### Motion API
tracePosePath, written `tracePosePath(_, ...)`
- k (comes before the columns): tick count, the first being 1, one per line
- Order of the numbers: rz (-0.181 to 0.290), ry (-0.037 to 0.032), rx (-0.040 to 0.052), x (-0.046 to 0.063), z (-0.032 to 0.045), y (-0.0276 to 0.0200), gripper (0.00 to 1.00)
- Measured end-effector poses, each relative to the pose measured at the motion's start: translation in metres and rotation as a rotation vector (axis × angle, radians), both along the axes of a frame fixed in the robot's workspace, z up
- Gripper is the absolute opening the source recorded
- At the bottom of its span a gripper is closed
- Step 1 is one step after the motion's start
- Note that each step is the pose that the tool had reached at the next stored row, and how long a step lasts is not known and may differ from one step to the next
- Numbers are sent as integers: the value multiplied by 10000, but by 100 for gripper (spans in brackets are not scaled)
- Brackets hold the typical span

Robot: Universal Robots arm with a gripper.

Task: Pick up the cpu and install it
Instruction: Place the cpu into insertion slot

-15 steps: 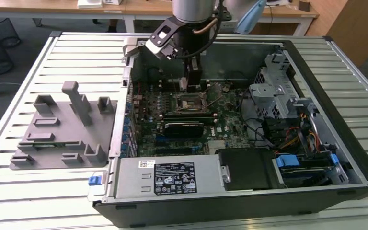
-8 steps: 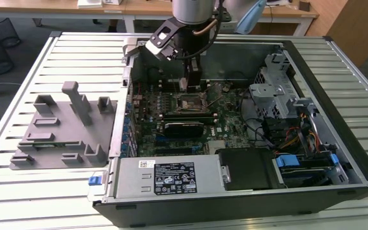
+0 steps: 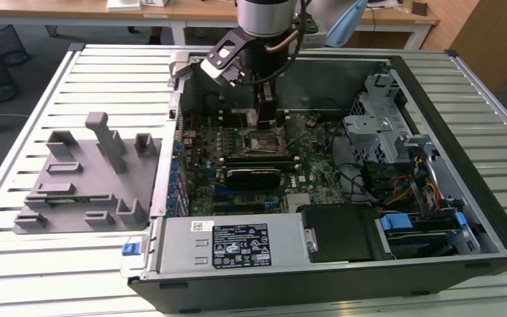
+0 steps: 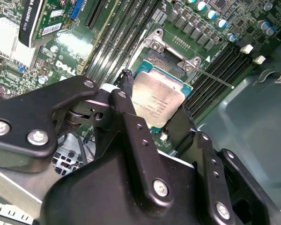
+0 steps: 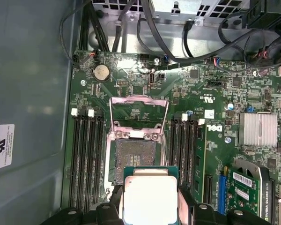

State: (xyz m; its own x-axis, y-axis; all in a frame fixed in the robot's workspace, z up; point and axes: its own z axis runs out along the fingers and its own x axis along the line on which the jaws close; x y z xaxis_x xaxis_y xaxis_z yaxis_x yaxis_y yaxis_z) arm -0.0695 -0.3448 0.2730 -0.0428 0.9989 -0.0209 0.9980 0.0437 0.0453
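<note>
My gripper (image 4: 154, 108) is clamped on the cpu (image 5: 151, 199) by two opposite edges, near the open socket (image 5: 136, 161). Light, rigid, likely fragile underneath: edge contact only.

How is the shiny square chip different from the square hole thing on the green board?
The cpu has a pale silvery top; the socket is dark inside. The cpu is held up in the gripper; the socket sits fixed on the board, its metal frame flipped open. Both are square.
</note>
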Motion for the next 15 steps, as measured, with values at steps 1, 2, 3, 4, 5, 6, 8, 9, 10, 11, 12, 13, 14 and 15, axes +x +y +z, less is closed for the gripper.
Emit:
tracePosePath(1,-1,0,0,0,-5,0,54)
tracePosePath(2,-2,0,0,0,-11,0,54)
tracePosePath(3,-3,0,0,0,-16,1,54)
tracePosePath(4,-4,0,0,0,-23,1,54)
tracePosePath(5,-5,0,1,0,-30,1,54)
tracePosePath(6,-6,0,0,0,-36,1,54)
tracePosePath(8,-7,0,1,0,-51,1,54)
tracePosePath(9,-13,0,0,0,-60,2,54)
tracePosePath(10,-28,0,0,-1,-72,5,54)
tracePosePath(11,-49,0,-1,-1,-84,11,54)
tracePosePath(12,-66,1,-1,0,-96,17,54)
tracePosePath(13,-75,0,0,0,-110,23,54)
tracePosePath(14,-78,-1,1,1,-125,29,54)
tracePosePath(15,-78,-1,1,4,-140,35,54)
